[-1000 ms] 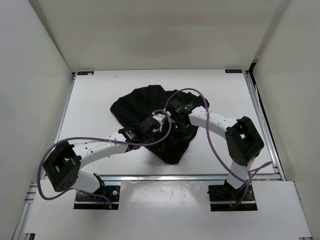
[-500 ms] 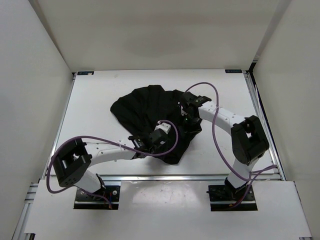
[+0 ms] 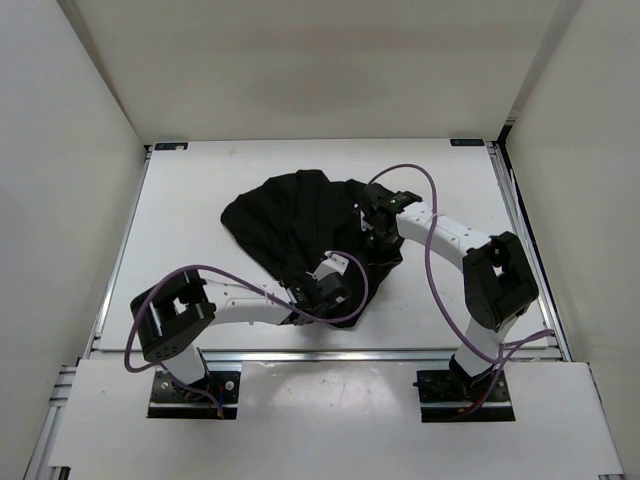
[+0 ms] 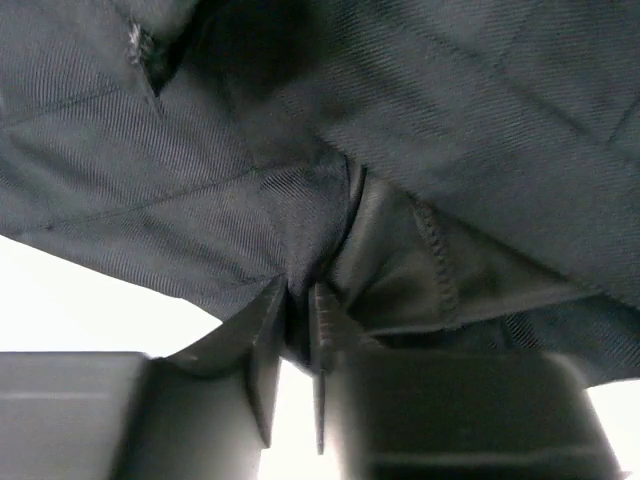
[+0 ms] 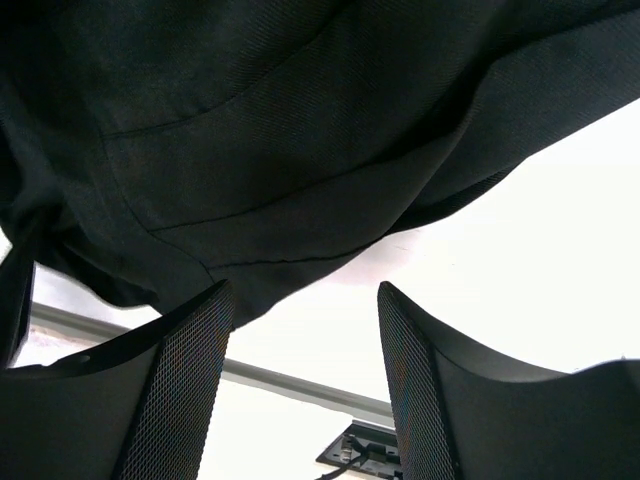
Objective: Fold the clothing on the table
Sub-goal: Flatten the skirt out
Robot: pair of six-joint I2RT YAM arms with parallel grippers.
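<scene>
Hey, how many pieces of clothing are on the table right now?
1: the black clothing, bunched on the table, near edge at the left gripper, right side by the right gripper. Folds could hide more.

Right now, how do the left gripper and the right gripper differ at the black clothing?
The left gripper pinches a fold of the clothing, jaws nearly together; the right gripper stands wide open, holding nothing. The left gripper is at the garment's near edge, the right gripper at its right side. Both are black.
</scene>
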